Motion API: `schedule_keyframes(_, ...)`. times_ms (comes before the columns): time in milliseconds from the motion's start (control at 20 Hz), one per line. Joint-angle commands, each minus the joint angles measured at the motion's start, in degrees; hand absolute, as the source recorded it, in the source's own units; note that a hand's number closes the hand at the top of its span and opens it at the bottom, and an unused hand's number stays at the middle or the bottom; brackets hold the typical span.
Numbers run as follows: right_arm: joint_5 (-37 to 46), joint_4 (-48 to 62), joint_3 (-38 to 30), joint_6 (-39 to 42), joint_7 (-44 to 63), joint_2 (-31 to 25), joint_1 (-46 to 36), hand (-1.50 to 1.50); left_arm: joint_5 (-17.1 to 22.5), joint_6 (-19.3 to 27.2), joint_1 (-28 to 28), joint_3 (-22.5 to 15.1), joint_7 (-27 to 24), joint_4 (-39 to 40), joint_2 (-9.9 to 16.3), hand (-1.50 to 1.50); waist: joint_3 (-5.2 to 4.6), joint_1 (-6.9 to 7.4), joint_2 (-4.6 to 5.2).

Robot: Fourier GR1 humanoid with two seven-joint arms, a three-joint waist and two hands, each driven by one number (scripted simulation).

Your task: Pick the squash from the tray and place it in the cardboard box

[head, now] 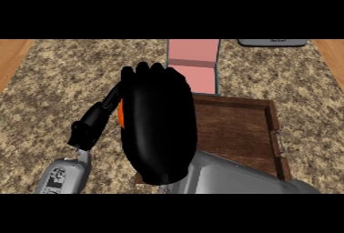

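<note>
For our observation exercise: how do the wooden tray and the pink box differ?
The wooden tray is dark brown; the pink box is pale pink. The tray lies nearer the robot, the box beyond it. The right hand covers much of the tray, little of the box. Both are open-topped and rest on the counter.

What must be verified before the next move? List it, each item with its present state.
1. Right hand curled round the squash: ok, though only an orange sliver shows at the hand's left edge.
2. Squash lifted off the tray: cannot tell, the hand hides what is underneath.
3. Cardboard box open to receive it: ok, the opening faces up, just beyond the tray's far edge.
4. Box interior free: cannot tell, the hand covers its near part.
5. Left hand out of the way: not ok, it sits right beside the squash.
</note>
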Motion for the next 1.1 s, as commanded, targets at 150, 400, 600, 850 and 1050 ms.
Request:
schedule_keyframes(150,1.2,4.9,-9.5,2.8,2.4,0.8,-2.9,1.50,-0.2,-0.1,-0.8,-0.2,0.6,0.5,-0.8,0.00,0.01,0.21,0.18)
schedule_keyframes(400,-0.7,13.0,-14.3,-2.3,-0.3,0.8,-7.3,1.50,-0.4,-0.1,0.3,0.2,-0.4,0.1,-0.7,0.00,-0.01,0.88,0.33)
schedule_keyframes(600,-1.3,15.0,-17.9,-2.1,-3.4,0.8,-9.0,1.50,-0.8,-0.5,0.3,0.0,0.8,-1.9,-0.5,0.00,0.02,0.52,0.20)
schedule_keyframes(850,0.6,25.7,-24.5,-6.5,-12.7,-0.7,-10.5,1.50,0.1,-1.9,1.0,0.9,0.0,-0.6,0.1,0.00,0.02,0.48,0.33)
schedule_keyframes(1050,2.9,37.3,-26.3,-9.0,-13.6,-0.1,-15.6,1.50,-2.5,-0.2,4.6,-1.7,-4.2,-0.6,-1.6,0.00,-0.01,1.00,0.41)
